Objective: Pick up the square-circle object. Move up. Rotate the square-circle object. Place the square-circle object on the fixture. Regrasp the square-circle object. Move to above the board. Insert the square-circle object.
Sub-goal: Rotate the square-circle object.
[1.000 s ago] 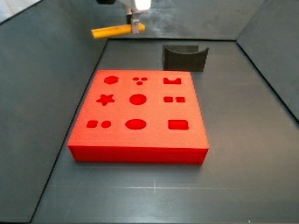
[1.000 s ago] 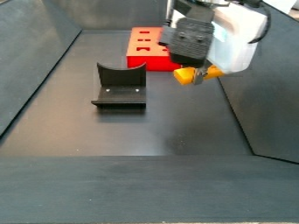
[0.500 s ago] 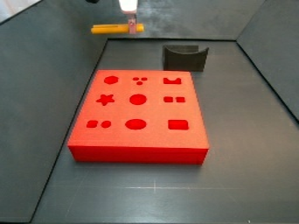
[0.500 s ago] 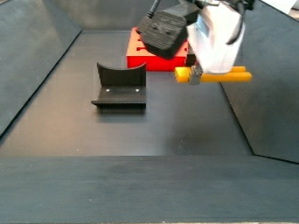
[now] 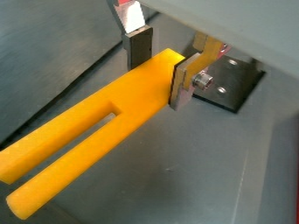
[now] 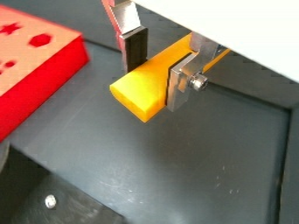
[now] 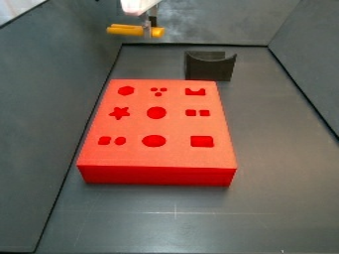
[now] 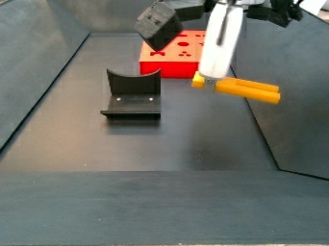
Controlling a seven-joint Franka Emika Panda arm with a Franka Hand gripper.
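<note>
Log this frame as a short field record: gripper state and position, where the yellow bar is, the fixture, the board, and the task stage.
gripper: gripper shut on the square-circle object, raised above the floor
held piece: square-circle object, yellow-orange, lying roughly level in the jaws, off the floor in both side views
fixture: fixture standing on the dark floor, nothing on it
board: board flat on the floor, holes showing, none visibly filled
relation: bar touches neither fixture nor board
stage: bar picked up and lifted; not yet placed on the fixture

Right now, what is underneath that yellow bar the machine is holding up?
Only bare dark floor lies under the square-circle object, held aloft in the gripper. The fixture and board sit off to the side.
</note>
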